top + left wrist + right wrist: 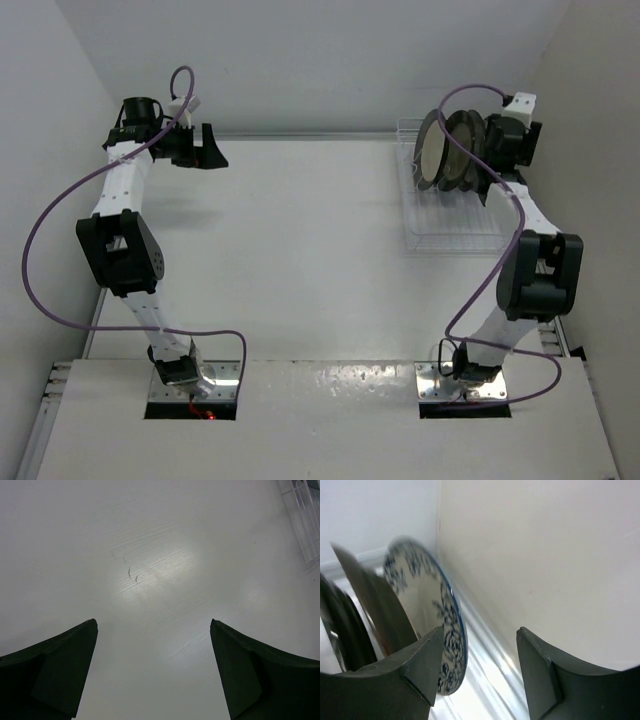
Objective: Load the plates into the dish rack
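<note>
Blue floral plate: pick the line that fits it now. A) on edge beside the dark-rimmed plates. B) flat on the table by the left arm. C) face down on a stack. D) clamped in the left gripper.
A: the right wrist view shows the blue floral plate standing on edge beside the dark-rimmed plates, in the dish rack.

Both arms stretch forward, the left end effector (152,625) spread wide, the right end effector (480,630) with jaws parted
</note>
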`<state>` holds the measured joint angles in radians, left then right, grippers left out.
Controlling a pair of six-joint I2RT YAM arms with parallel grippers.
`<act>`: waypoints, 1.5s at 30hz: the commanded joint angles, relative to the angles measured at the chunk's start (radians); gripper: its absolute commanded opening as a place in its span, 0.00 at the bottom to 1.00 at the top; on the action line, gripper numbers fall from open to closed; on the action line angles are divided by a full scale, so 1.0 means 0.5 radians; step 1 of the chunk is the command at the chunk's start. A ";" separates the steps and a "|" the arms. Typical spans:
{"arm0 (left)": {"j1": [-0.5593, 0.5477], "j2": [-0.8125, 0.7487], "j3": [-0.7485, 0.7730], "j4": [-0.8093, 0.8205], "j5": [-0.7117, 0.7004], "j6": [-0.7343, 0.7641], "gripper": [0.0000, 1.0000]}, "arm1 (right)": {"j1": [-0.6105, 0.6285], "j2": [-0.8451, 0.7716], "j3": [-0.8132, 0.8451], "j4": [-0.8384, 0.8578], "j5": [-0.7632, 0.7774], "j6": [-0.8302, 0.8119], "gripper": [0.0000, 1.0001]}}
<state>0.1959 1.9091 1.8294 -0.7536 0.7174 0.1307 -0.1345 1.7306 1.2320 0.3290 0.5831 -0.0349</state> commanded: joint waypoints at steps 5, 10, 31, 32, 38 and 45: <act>-0.011 -0.121 0.007 0.028 0.053 0.018 1.00 | 0.036 -0.447 -0.074 0.263 0.104 -0.093 0.73; -0.011 -0.189 -0.072 0.028 -0.310 0.104 1.00 | 0.017 -0.806 -0.138 -0.315 -0.245 0.162 0.96; -0.379 -0.321 -0.618 0.047 -0.975 0.337 1.00 | -0.038 -1.841 -1.369 -1.421 -0.844 1.674 1.00; -0.401 -0.342 -0.646 0.068 -0.999 0.337 1.00 | -0.032 -1.850 -1.363 -1.477 -0.826 1.680 1.00; -0.468 -0.434 -0.910 0.133 -1.042 0.337 1.00 | -0.029 -2.022 -1.448 -1.719 -0.835 1.693 1.00; -0.468 -0.535 -1.011 0.173 -1.060 0.337 1.00 | -0.029 -2.124 -1.516 -1.766 -0.841 1.708 1.00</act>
<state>-0.0444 1.7012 1.3247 -0.7082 0.1982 0.2913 -0.1543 0.6754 0.4824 -0.5335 0.1505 0.7963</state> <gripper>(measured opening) 0.997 0.996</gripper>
